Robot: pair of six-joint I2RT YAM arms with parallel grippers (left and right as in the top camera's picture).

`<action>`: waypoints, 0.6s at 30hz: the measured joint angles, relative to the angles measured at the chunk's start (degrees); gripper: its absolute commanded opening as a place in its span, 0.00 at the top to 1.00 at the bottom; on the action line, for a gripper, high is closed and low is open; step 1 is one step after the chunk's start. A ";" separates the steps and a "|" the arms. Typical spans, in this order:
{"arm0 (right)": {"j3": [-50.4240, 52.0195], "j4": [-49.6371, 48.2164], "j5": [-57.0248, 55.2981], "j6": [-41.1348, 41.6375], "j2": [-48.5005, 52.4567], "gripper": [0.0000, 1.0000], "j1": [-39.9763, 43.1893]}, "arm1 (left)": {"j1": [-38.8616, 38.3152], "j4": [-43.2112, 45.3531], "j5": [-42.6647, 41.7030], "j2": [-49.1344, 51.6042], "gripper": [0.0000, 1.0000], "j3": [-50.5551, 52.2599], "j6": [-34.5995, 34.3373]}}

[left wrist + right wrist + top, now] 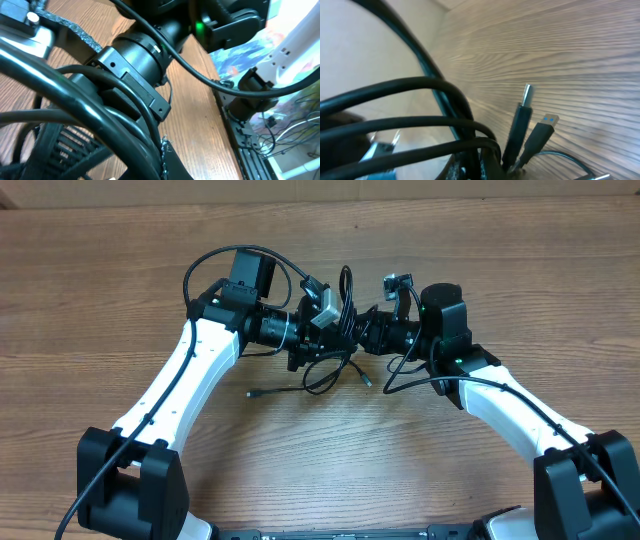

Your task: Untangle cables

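Observation:
The cables [330, 370] are thin black cords bunched between my two grippers at the table's middle. One loop stands up behind them, others hang down onto the wood. Loose plug tips lie at the front left [252, 393] and front right [365, 381]. My left gripper [335, 330] is shut on the bunch from the left, and my right gripper [358, 331] is shut on it from the right, almost touching. In the left wrist view the cables [100, 115] run past the left gripper [160, 160]. In the right wrist view the cables [420, 85] loop over the right gripper [492, 165], with two USB plugs [527, 95] standing up beside it.
The wooden table [120, 270] runs wide on all sides, with a cardboard wall along its far edge. The left wrist view is filled by the right arm's black wrist [135, 55]. Beyond it lie the table's edge and a metal frame with loose wires [260, 135].

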State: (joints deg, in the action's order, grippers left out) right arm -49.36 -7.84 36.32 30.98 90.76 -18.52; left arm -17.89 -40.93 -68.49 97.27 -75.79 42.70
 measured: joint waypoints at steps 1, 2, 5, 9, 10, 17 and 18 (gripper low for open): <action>0.00 0.63 -0.92 0.33 -0.09 0.87 -0.04 | 0.00 0.04 0.24 0.00 0.96 0.00 0.17; 0.00 1.44 -2.45 0.79 -0.39 0.82 -0.22 | 0.00 0.11 0.46 0.00 0.96 0.00 0.39; -0.02 1.97 -4.92 2.16 -1.09 0.69 -0.74 | 0.02 0.20 0.37 0.00 0.96 0.00 0.90; -0.02 1.68 -5.95 2.95 -1.84 0.60 -1.07 | 0.02 0.24 0.35 0.02 0.96 0.00 1.05; -0.02 1.64 -6.12 2.95 -1.90 0.60 -1.07 | 0.02 0.24 0.35 0.02 0.96 0.00 1.09; -0.07 3.04 -3.93 3.58 -2.14 0.25 -1.07 | 0.13 0.24 2.36 0.02 0.96 0.00 1.25; -0.09 4.35 -3.61 3.13 -2.38 0.21 -0.98 | 0.35 0.15 2.71 0.02 0.96 0.00 1.27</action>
State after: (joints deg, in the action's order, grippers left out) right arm -49.45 -3.49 32.71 34.11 88.38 -19.51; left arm -17.54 -40.77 -65.78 97.30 -75.79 43.97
